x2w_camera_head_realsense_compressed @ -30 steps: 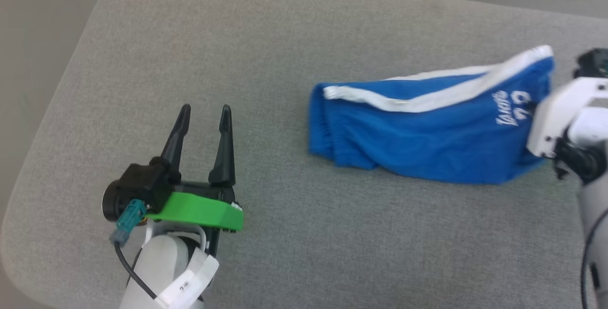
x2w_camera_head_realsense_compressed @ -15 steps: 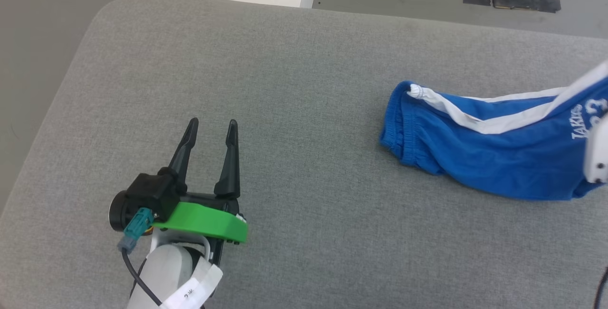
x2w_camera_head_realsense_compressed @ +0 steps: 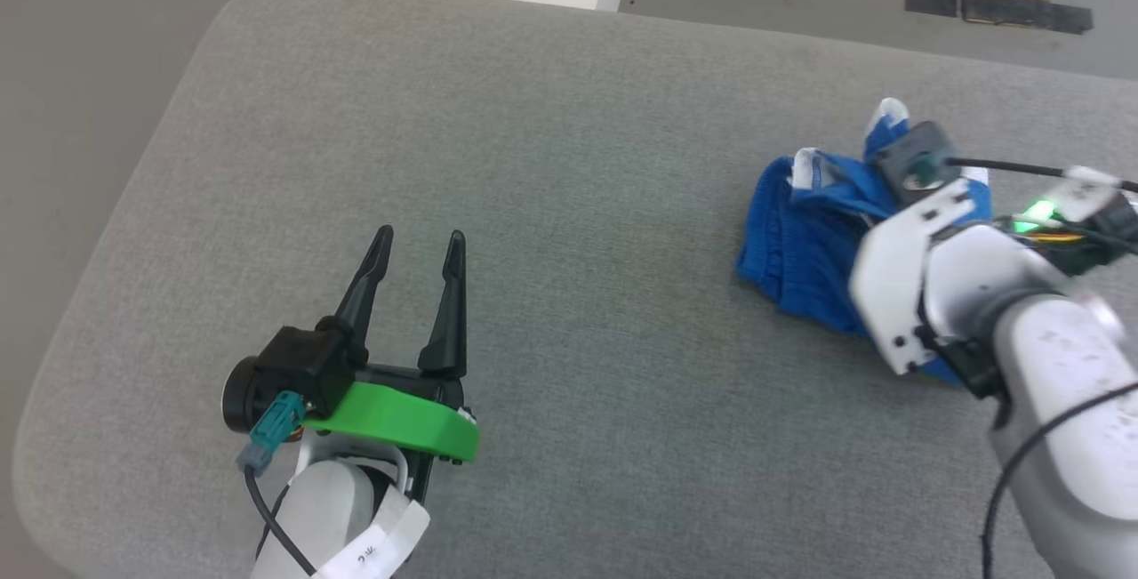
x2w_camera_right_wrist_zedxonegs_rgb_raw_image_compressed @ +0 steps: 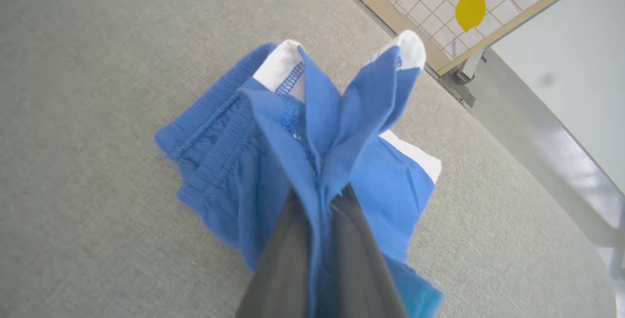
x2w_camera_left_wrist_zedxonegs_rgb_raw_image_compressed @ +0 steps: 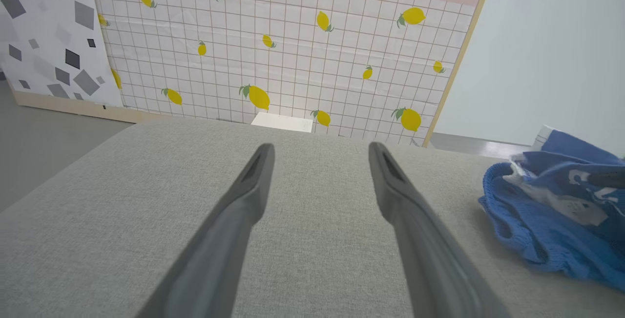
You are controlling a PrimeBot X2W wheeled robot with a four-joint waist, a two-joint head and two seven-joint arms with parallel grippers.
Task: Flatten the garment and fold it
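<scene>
Garment (x2w_camera_right_wrist_zedxonegs_rgb_raw_image_compressed: 273, 161) bunched toward the cushion's (x2w_camera_head_realsense_compressed: 569, 116) far edge, pinched in right hand (x2w_camera_right_wrist_zedxonegs_rgb_raw_image_compressed: 320, 196); left hand (x2w_camera_head_realsense_compressed: 418, 245) spread wide over open cushion.

Bunches garment (x2w_camera_head_realsense_compressed: 800, 241) from long stretched strip into small heap; brings right gripper (x2w_camera_right_wrist_zedxonegs_rgb_raw_image_compressed: 320, 197) leftward over it, pinching a raised fold.

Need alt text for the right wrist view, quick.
The right gripper has its jaws shut on a pinched fold of the blue garment, the rest bunched on the grey cushion. A lemon-print wall panel shows at upper right.
</scene>
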